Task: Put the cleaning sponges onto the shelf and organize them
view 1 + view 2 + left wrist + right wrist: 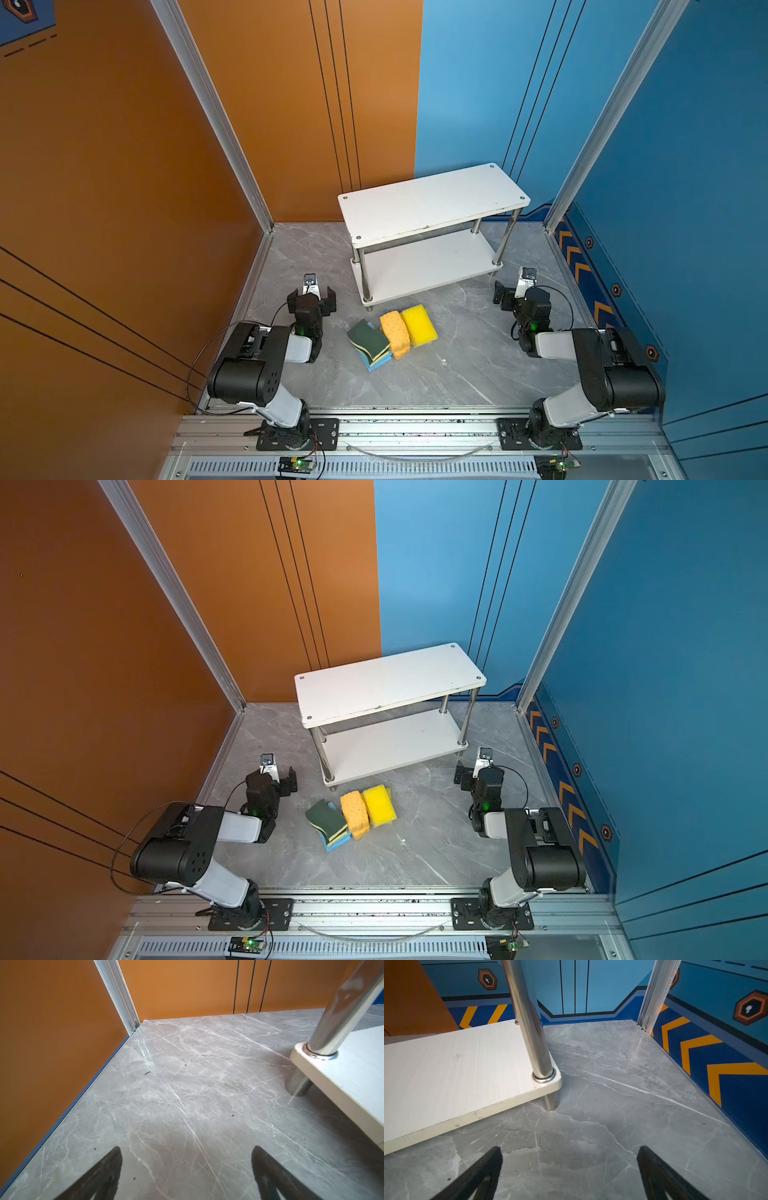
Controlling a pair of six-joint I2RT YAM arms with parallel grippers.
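My two top views hang high over the near edge of the table (457, 374), side by side, facing down and toward the back walls. From far off, both top views take in the whole table and the shelf (432, 203). My left wrist view sits low and close over the table, facing the orange wall (52, 1022) and catching one post (340, 1012) of the shelf. My right wrist view, just as low, faces the blue wall (612, 985) past the lower board (456, 1068). All four share the shelf.

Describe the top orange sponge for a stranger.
Start at the white two-tier shelf. In front of it on the marble tabletop lies a sponge cluster. The top orange sponge sits mid-cluster, porous, between the green-topped sponge and the bright yellow sponge.
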